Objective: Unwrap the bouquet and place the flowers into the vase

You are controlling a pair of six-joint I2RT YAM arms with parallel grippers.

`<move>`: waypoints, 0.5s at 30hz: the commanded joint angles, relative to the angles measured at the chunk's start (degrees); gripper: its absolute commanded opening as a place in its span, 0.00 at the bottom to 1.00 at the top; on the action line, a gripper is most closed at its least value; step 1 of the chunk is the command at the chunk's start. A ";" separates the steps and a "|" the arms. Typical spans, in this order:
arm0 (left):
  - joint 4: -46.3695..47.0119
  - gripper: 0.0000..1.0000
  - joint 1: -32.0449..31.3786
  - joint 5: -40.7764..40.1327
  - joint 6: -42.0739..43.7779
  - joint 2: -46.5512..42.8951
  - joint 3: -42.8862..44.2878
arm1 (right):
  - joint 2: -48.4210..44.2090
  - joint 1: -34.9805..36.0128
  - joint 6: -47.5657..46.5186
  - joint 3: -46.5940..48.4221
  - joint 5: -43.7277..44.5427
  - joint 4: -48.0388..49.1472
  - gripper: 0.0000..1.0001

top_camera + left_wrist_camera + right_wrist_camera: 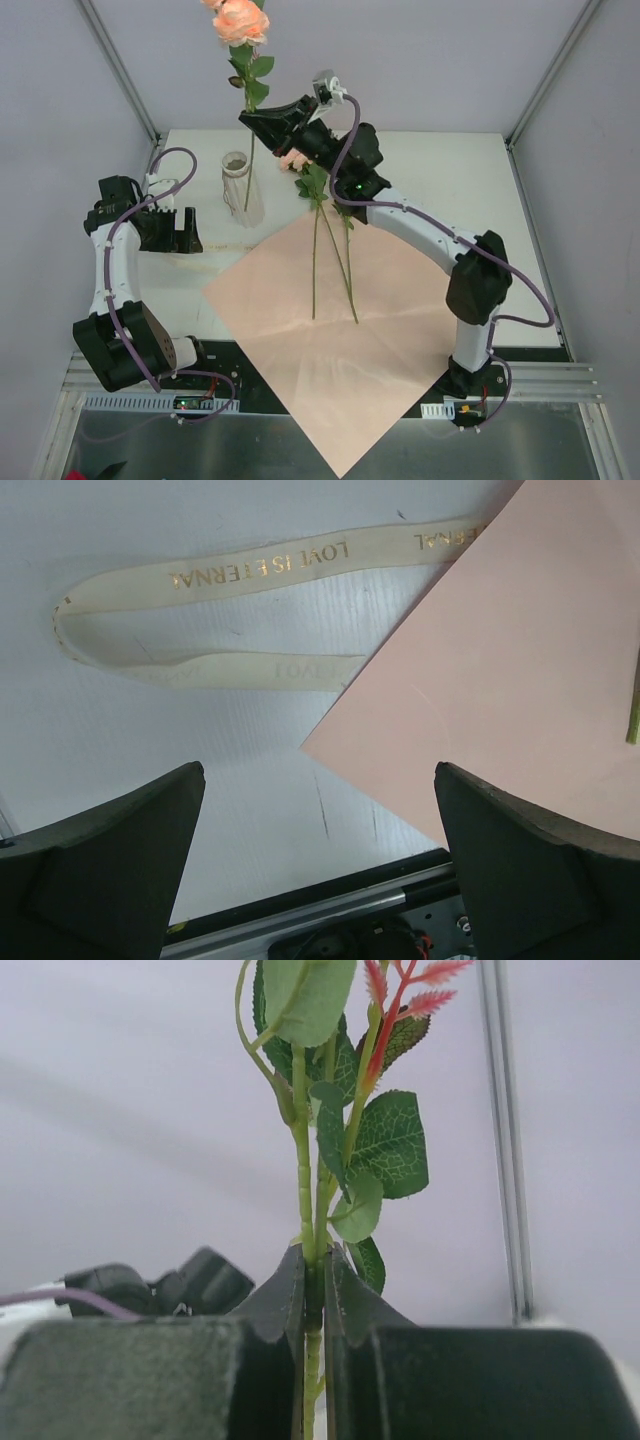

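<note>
— White table [450, 170], pink paper [330, 350]. Where do we see the flower [242, 22]?
— Our right gripper [258, 118] pinches its stem, up by the vase [236, 185]. Our left gripper [320, 780] stands wide apart, near the ribbon [200, 580].

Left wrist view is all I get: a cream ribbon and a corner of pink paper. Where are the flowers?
Observer: Two stems lie flat on the middle of the pink paper.
Operator: Only two?
Observer: A third flower is up in the air, clamped upright between the right fingers.
Operator: Is it in the vase yet?
Observer: Its lower end hangs at the white vase, but I cannot tell whether it is inside the mouth.
</note>
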 commanded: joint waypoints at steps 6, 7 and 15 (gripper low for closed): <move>-1.99 0.99 1.45 2.88 0.94 -1.01 1.82 | 11.39 1.35 -8.66 17.67 0.31 19.07 0.01; -2.17 0.99 1.62 2.97 1.12 -1.01 1.99 | 11.83 1.44 -9.54 18.55 0.40 18.45 0.01; -3.75 0.99 1.80 4.81 2.09 -1.18 2.78 | 18.68 1.09 -15.52 29.08 0.49 13.87 0.00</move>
